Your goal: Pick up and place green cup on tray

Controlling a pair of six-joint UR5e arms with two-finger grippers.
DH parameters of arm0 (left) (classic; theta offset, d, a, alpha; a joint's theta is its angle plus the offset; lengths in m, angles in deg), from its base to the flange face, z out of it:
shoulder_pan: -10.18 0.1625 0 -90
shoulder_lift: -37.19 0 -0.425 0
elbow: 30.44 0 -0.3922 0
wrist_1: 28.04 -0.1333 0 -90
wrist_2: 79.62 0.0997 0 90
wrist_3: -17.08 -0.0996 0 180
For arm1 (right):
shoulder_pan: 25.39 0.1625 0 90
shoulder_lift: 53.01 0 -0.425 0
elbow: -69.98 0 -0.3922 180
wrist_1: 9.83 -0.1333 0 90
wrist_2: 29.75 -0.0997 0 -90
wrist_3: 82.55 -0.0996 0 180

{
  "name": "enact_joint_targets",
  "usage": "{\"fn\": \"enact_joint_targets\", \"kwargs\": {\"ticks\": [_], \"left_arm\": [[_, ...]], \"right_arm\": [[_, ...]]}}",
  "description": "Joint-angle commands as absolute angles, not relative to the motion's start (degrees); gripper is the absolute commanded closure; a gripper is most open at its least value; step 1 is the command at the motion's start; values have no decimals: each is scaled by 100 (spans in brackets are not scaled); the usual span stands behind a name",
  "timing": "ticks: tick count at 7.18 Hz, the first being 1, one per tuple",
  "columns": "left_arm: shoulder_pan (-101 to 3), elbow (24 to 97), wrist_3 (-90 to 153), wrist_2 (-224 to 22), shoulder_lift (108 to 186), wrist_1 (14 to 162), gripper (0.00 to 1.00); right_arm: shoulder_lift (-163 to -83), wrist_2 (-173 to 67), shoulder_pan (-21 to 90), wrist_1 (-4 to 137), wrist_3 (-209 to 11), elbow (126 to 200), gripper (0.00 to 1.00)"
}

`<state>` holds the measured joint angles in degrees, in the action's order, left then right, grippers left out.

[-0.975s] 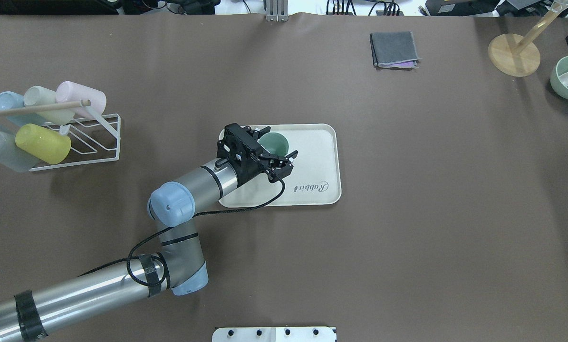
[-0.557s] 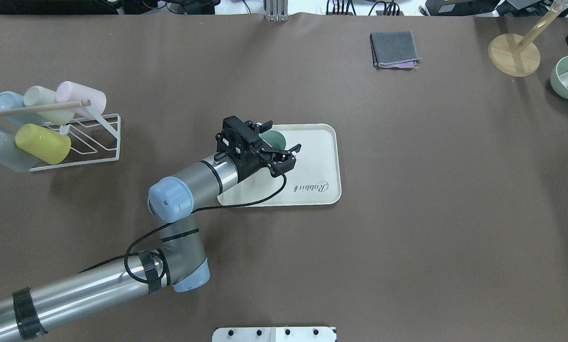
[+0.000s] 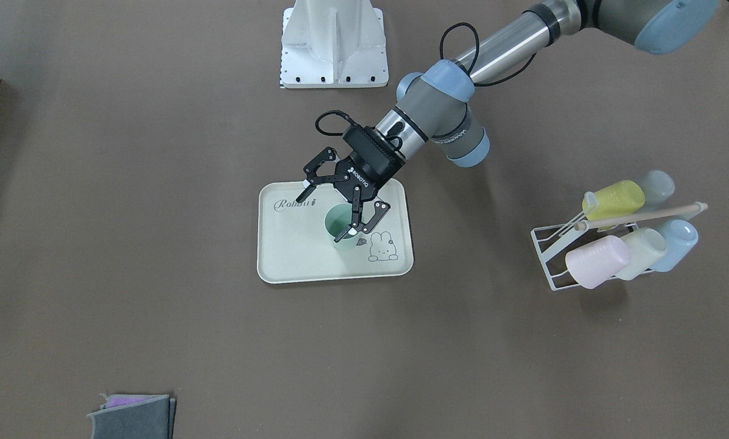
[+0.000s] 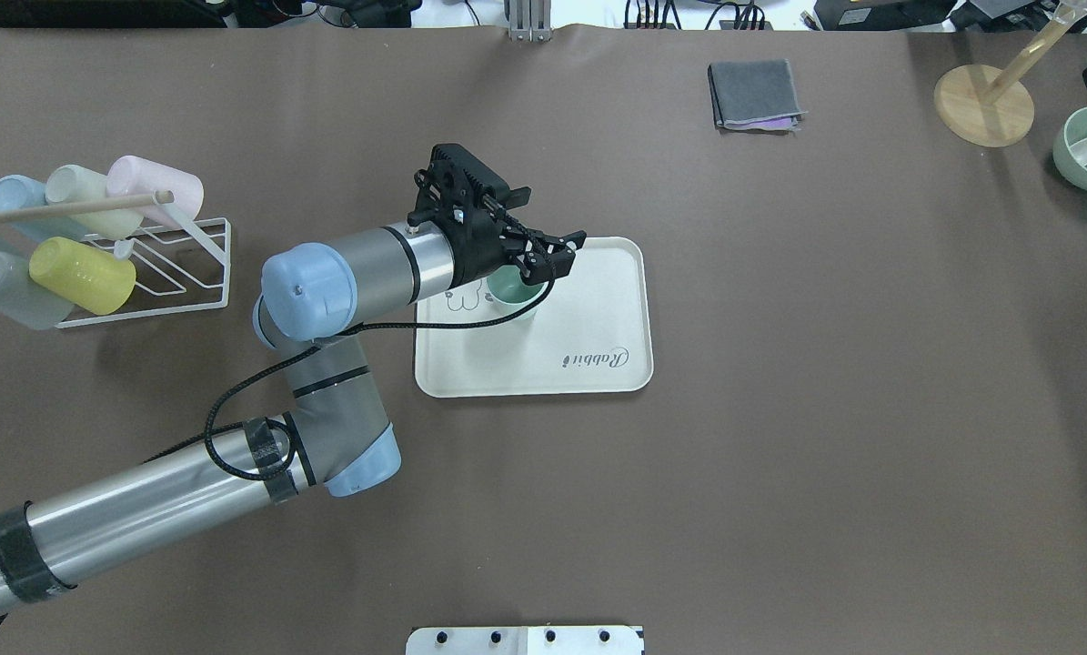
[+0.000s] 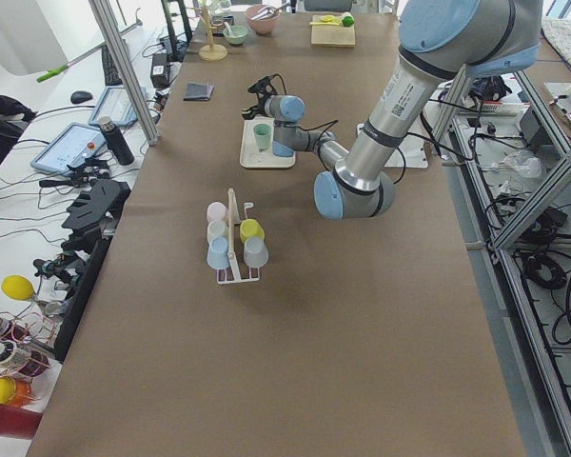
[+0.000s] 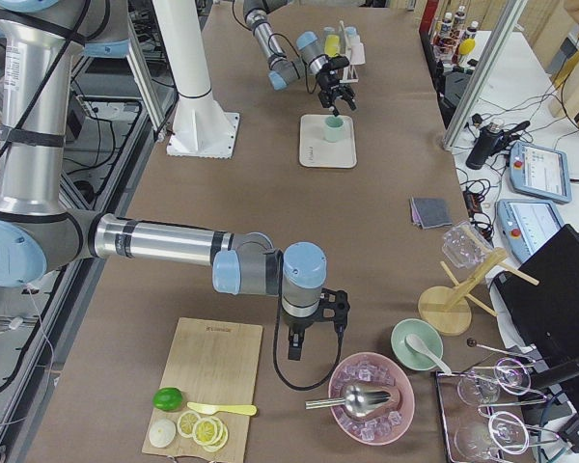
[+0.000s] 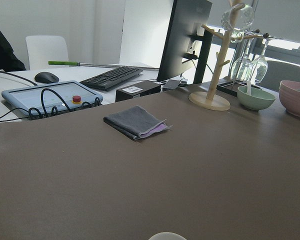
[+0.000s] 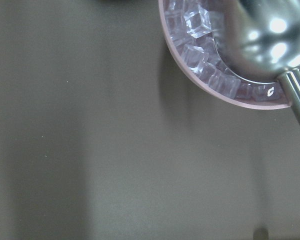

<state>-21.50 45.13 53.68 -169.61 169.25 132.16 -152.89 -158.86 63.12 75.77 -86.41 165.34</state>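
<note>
The left end effector (image 3: 330,213) has let go and is pulling away. A second ago its fingers stood low on either side of the green cup (image 3: 341,230); now they are spread wide with nothing between them, lifted and shifted toward the far edge of the tray (image 3: 291,268). The cup stands upright, mouth up, on the tray's floor beside the bunny drawing (image 3: 382,249), well inside the raised rim. In the front-facing view one fingertip overlaps the cup's rim. Since the right-side view shows the end effector above the cup, that overlap is probably only a matter of line of sight, though the views do not settle it. The placing therefore looks done: the cup is where the task wants it, and all that seems left is for the arm to clear away without clipping the cup. The right end effector (image 6: 294,352) hangs well above the counter just beside a pink bowl of ice (image 6: 372,395), far from the tray. Its fingers are spread.
</note>
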Motion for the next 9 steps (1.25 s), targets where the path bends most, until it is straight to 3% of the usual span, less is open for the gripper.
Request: {"fn": "enact_joint_targets", "kwargs": {"ticks": [1,2,5,9], "left_arm": [[-2811,5730,5417,-18249,16973,10781,2],[-2893,6346,5365,-18411,16956,9749,2],[-3226,7255,4465,-18867,16544,7977,2],[-4551,7240,3880,-20421,15894,6726,2]], "right_arm": [[-15277,-15887,6312,7577,-8641,16534,0],[-15277,-15887,6312,7569,-8641,16534,0],[-15285,-15878,6312,7577,-8641,16534,0],[-15294,-15869,6312,7569,-8641,16534,0]]}}
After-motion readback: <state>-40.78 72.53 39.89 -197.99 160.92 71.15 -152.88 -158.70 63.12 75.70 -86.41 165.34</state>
